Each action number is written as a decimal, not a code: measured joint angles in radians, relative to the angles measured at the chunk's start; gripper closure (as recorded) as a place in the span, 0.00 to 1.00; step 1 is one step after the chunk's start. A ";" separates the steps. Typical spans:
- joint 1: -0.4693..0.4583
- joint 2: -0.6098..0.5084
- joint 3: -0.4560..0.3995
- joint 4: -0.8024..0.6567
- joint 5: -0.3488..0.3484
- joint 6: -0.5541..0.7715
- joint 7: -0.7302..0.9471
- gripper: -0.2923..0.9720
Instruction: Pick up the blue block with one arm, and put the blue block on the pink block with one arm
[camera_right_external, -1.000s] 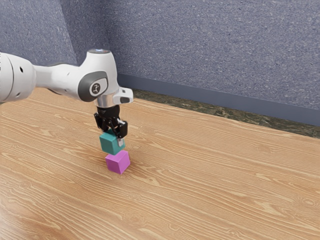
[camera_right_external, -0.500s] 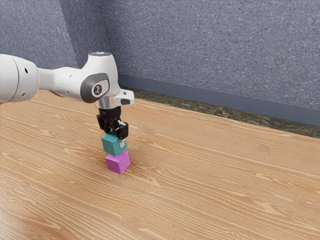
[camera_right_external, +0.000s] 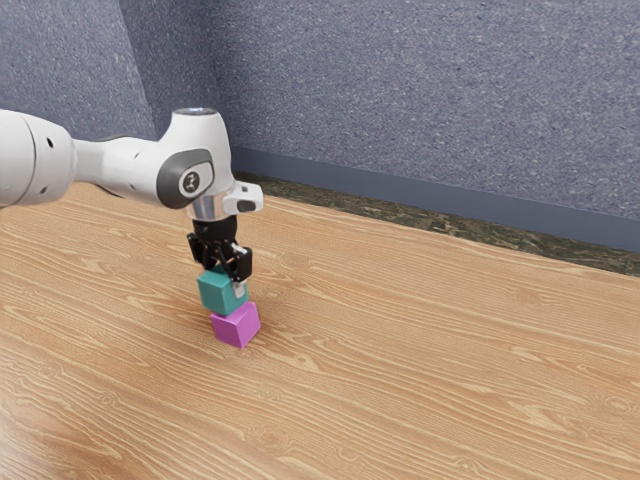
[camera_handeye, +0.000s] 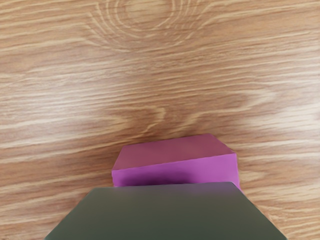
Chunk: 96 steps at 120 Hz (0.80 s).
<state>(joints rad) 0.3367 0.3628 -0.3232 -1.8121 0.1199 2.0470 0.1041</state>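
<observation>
I count one blue block (camera_right_external: 215, 293), one pink block (camera_right_external: 236, 325) and my single gripper (camera_right_external: 222, 278). The pink block sits on the wooden table (camera_right_external: 450, 350). Well behind it, a dark baseboard (camera_right_external: 450, 200) runs along the foot of a grey speckled wall (camera_right_external: 450, 90). My fingers are clamped on the blue block from two sides, holding it just above the pink block and slightly toward the exterior view's left of it. I cannot tell whether the two touch. The blue block looks teal, a small cube. From my wrist it is a dark blurred slab (camera_handeye: 165, 212) covering the near edge of the pink block (camera_handeye: 175, 162).
</observation>
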 joint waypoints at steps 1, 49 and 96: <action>-0.001 -0.001 0.000 -0.001 0.000 0.000 -0.001 0.47; -0.014 -0.011 -0.002 -0.007 0.000 0.001 -0.030 0.47; -0.018 -0.012 -0.001 -0.005 -0.005 -0.002 -0.038 0.37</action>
<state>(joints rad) 0.3184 0.3506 -0.3245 -1.8173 0.1152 2.0451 0.0660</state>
